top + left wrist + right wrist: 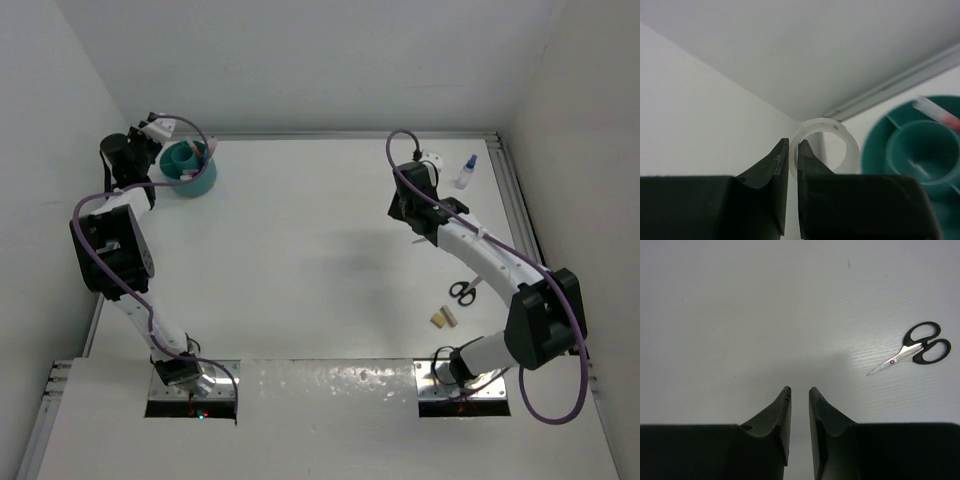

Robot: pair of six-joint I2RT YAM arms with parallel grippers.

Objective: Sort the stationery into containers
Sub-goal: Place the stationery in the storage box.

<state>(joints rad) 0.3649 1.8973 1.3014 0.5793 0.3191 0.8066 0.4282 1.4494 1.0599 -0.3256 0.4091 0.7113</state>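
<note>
At the left gripper (793,145): pinching one wall of the white tape ring (852,145) between jaws closed down to that wall's thickness. Holding the ring with its hole facing the wrist camera and the free part of the hoop projecting rightward, toward the teal pot (875,142). Hovering, in the top view, just beside the pot's far-left rim and not yet over its opening.

At the pot: lying right of the ring, near it but not beneath it. Showing a round centre well and outer compartments split by dividers, with a red-tipped pen (937,112) leaning out.

For the coming move, probably needing a short rightward shift to bring the ring over the pot before parting the jaws. Risking a hang-up on a divider if released flat across one.

At the right gripper (800,390), well to the right of the pot: standing with jaws parted by a narrow gap, gripping nothing, pointing down at the table (740,300).

Farther right again from the pot: black-handled scissors (912,350) lying with blades closed, long axis diagonal, tips toward the gripper and handles away. Also waiting far right of the pot, in the top view: the blue-capped bottle (465,172) standing upright, and tan blocks (443,317) just nearside of the scissors. Reaching these three more readily with the right arm than with the left, judging by position.
</note>
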